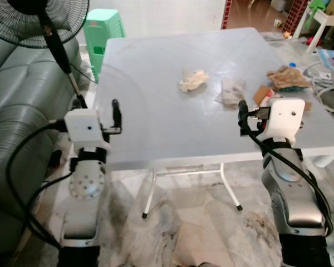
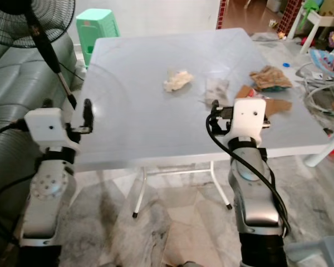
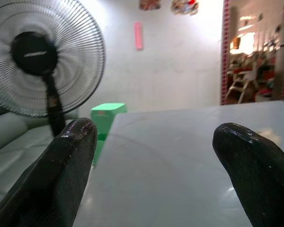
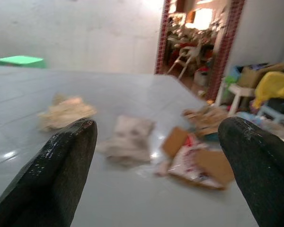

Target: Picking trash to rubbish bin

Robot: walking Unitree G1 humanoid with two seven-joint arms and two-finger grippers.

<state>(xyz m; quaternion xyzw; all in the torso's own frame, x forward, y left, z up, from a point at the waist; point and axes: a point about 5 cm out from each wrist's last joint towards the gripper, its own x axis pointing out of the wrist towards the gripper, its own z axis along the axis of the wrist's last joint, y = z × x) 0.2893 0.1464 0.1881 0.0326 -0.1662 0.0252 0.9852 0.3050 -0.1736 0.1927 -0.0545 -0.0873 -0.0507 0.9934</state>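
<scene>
Jaws on both your grippers stand wide and hold nothing. Your right gripper (image 1: 244, 117) hangs over the bench (image 1: 156, 128) near its front edge; the trash lies just ahead of it: a flat, greyish crumpled wrapper (image 4: 128, 139), torn brown cardboard (image 4: 199, 165) to its right, a pale crumpled tissue wad (image 1: 192, 80) further left. Your left gripper (image 1: 116, 114) sits well apart, so the right arm is nearer.

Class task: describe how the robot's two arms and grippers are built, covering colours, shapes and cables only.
Both arms are silver metal with round joints. Each carries a boxy white wrist housing with a dark dot. The left gripper and right gripper have long, rounded, glossy black fingers. Black cables loop along each arm.
</scene>
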